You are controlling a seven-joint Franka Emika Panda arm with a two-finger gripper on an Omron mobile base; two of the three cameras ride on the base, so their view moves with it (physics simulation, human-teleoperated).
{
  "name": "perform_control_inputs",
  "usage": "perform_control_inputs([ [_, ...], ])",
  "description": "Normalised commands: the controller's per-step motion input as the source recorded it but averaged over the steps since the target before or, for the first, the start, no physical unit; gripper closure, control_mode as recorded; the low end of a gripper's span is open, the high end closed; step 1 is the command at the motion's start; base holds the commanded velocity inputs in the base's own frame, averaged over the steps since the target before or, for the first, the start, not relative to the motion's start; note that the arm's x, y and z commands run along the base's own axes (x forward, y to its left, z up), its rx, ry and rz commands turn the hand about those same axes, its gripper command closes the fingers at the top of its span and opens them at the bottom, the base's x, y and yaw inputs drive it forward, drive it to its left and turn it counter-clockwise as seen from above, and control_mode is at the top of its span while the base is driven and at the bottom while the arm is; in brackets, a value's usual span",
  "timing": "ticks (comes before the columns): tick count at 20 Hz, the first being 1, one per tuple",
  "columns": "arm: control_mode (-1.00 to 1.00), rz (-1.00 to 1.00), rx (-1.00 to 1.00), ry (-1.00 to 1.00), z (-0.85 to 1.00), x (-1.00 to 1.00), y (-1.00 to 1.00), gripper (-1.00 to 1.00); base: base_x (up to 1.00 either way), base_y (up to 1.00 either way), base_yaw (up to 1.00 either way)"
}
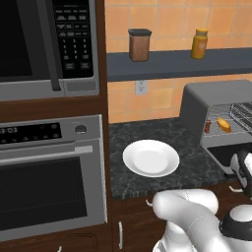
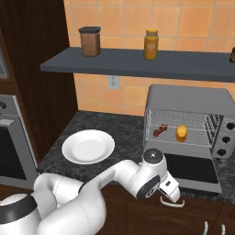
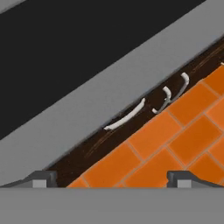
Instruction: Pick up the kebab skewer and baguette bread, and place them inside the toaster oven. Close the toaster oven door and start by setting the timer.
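Golden baguette bread [image 2: 181, 133] lies on the open toaster oven's [image 2: 188, 100] rack; fingers [image 3: 111, 178] spread apart.

The toaster oven [image 2: 188, 124], a grey metal box, stands on the dark speckled desk [image 2: 114, 133]. Its dark glass toaster oven door [image 2: 190, 169] lies folded down flat, open. Inside on the wire rack, the kebab skewer [image 2: 160, 131] lies left of the golden baguette bread [image 2: 181, 133], apart.
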Motion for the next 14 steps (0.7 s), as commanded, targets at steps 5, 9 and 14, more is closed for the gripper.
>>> perform_control_inputs([
  [5, -1.0, 0.08, 0.0, 0.0, 0.0, -0.06, 0.49, -1.0, 0.0, 0.0, 0.0],
  [9, -1.0, 0.14, 0.0, 0.0, -0.04, 0.02, 0.11, -1.0, 0.0, 0.0, 0.0],
  [14, -1.0, 0.18, 0.0, 0.0, -0.21, -0.01, 0.0, -1.0, 0.0, 0.0, 0.0],
])
